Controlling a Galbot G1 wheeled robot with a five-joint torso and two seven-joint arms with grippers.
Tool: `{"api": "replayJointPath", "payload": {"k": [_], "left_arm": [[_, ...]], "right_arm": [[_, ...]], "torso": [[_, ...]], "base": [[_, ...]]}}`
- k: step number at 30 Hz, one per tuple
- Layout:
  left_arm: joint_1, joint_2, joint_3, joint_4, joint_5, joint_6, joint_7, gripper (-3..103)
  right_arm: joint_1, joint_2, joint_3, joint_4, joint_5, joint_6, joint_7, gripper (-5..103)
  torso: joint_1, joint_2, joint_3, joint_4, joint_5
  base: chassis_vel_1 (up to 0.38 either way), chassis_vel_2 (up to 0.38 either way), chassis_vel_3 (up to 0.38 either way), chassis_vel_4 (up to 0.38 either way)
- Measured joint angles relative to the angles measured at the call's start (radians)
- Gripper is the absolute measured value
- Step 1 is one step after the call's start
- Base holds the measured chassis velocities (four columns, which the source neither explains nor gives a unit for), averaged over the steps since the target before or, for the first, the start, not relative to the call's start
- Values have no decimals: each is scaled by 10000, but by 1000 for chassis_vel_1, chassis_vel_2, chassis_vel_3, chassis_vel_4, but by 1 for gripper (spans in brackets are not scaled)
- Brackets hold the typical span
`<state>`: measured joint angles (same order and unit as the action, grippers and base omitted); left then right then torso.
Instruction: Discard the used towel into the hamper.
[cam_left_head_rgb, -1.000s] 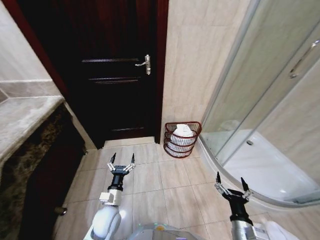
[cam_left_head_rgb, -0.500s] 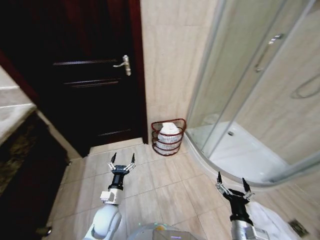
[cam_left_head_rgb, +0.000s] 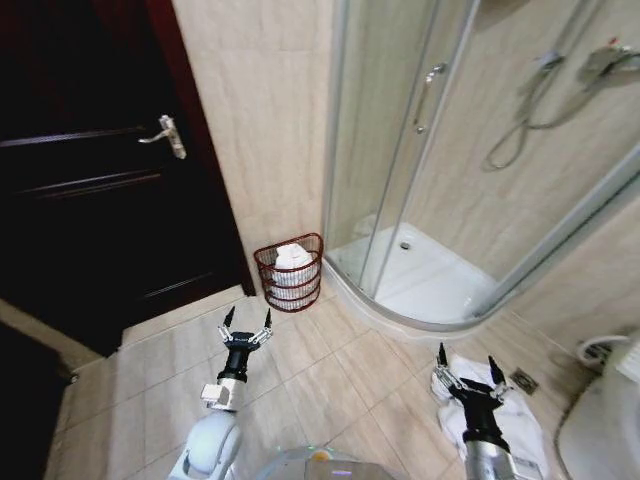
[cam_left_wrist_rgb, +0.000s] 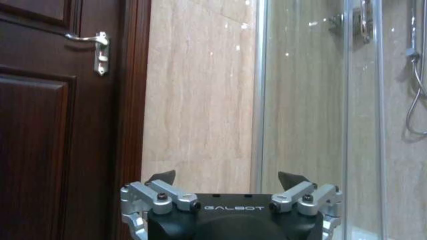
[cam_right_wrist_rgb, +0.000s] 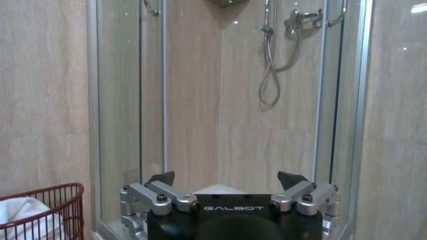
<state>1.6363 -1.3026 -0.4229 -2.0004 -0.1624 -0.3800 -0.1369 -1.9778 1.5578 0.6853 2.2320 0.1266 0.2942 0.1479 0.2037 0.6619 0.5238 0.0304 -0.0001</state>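
**Looking for the towel to throw away**

We are holding both sets of fingers spread wide and empty. Our left gripper (cam_left_head_rgb: 247, 320) is pointing toward the hamper (cam_left_head_rgb: 291, 273), which is standing by the wall beside the shower cabin (cam_left_head_rgb: 420, 180). Our right gripper (cam_left_head_rgb: 466, 366) is hovering above a white towel (cam_left_head_rgb: 520, 425) on the floor. We think picking it up is not yet done.

I see beige tiled walls (cam_left_head_rgb: 270, 120) and floor (cam_left_head_rgb: 330, 375), a dark wooden door (cam_left_head_rgb: 90, 200) with 1 metal lever handle (cam_left_head_rgb: 165, 133), and a curved glass shower enclosure (cam_left_head_rgb: 450, 180) with a hose (cam_left_head_rgb: 520, 120).
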Motion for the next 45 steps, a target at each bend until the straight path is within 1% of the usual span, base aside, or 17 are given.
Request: {"api": "replayJointPath", "payload": {"k": [6,8,10,17,20,21,25,32,33,35,38,40,45], "left_arm": [[-69,-20,-35,-30,-45,-31,81,100],[-91,-17,-40,-31,-105,-62,269,100],[-93,-17,-39,-30,-115,-69,317,100],[-142,-30,17,-15,-141,-58,359,100],[-153,-37,25,-6,-142,-53,362,100],[-148,-37,27,-6,-141,-47,363,100],[-147,-32,28,6,-139,-45,365,100],[-150,-49,41,53,-50,-37,372,100],[-150,-49,41,53,-50,-37,372,100],[-158,-50,43,59,-27,-36,376,100],[-163,-50,40,59,-12,-36,376,100],[-179,-46,31,59,6,-36,378,100],[-185,-42,12,81,42,-36,389,100]], "right_arm": [[14,25,18,-1,-11,50,79,100],[17,17,32,-61,-6,97,144,100],[24,19,36,-80,-6,108,157,100],[94,39,43,-156,-5,152,237,100],[120,30,42,-202,-6,182,282,100],[120,23,39,-211,-5,200,303,100],[120,7,43,-227,1,215,310,100],[141,-16,75,-221,54,219,316,100],[141,-16,75,-221,54,219,316,100],[144,-16,118,-190,74,209,313,100],[146,-19,147,-175,86,205,310,100],[148,-29,192,-155,122,199,306,100],[156,-36,223,-127,186,193,305,100]], "torso": [[0,0,0,0,0],[0,0,0,-1,0],[0,0,0,-1,0],[-30,-70,-39,-1,0],[-76,-173,-96,-1,0],[-115,-268,-149,-1,1],[-166,-377,-207,-1,1],[-309,-748,-437,-1,1],[-309,-748,-437,-1,1],[-372,-893,-518,-1,1],[-401,-966,-563,-1,0],[-453,-1105,-650,-1,1],[-527,-1293,-763,-1,1]], "base": [[0,0,0,0],[0,0,0,0],[0,0,0,0],[0,0,0,0],[0,0,0,0],[0,0,0,0],[0,0,0,0],[0,0,0,0],[0,0,0,0],[0,0,0,0],[0,0,0,0],[0,0,0,0],[0,0,0,0]]}}
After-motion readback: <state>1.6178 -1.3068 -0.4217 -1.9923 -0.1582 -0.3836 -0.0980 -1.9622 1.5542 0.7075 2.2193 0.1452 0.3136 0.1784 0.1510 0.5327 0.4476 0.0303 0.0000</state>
